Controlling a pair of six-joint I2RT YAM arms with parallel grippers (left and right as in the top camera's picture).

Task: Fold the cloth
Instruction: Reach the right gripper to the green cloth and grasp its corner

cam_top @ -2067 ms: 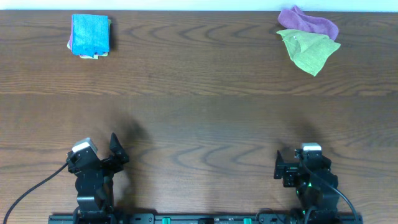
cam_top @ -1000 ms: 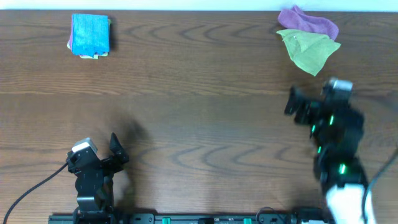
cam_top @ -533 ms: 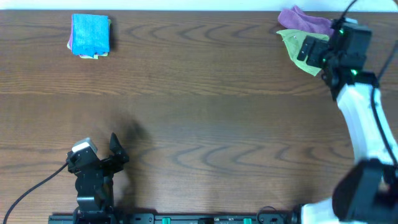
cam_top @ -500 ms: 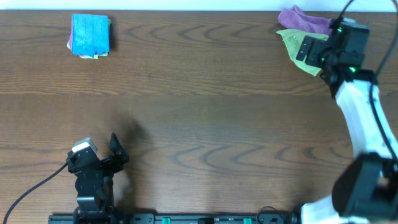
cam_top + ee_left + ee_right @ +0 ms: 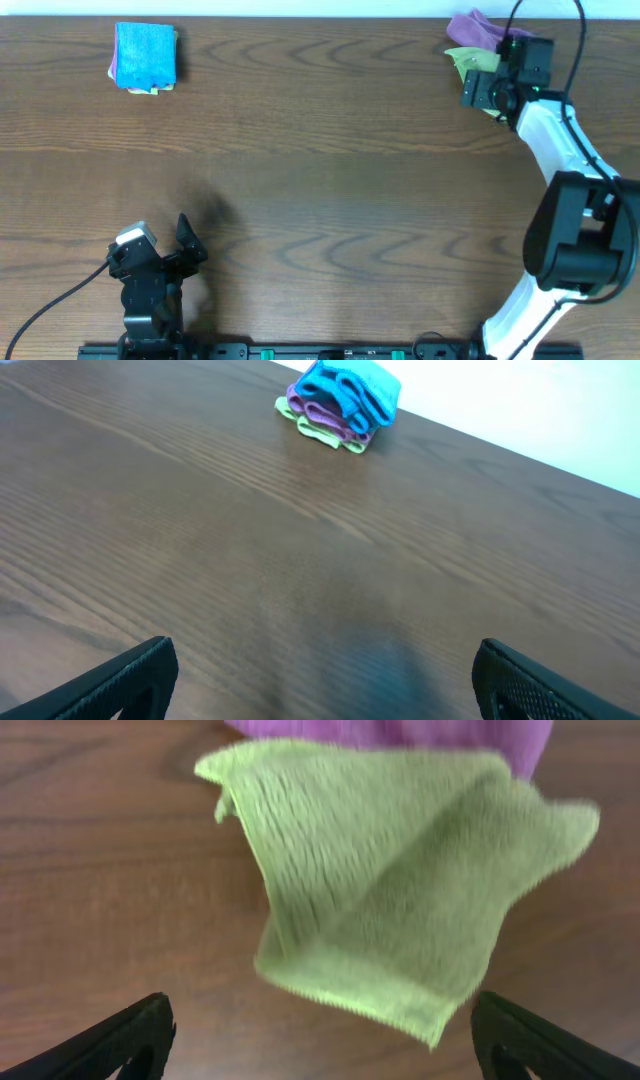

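Right arm (image 5: 556, 132) at full reach, fingers (image 5: 120, 1038) wide above the cloth (image 5: 390, 880) (left arm (image 5: 150, 282) low, fingers (image 5: 130, 676) wide too)

we count one lime-green square microfibre cloth (image 5: 390, 890) and one crumpled purple cloth (image 5: 472, 27) before the right gripper (image 5: 320, 1045), plus one stack of three folded cloths (image 5: 342, 400), blue, purple, green, far ahead of the left gripper (image 5: 322, 680).

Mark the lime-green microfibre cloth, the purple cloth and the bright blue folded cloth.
lime-green microfibre cloth (image 5: 390, 870): right wrist view, middle of its face.
purple cloth (image 5: 400, 730): right wrist view, strip showing at the top.
bright blue folded cloth (image 5: 145, 52): overhead view, centre of its top.
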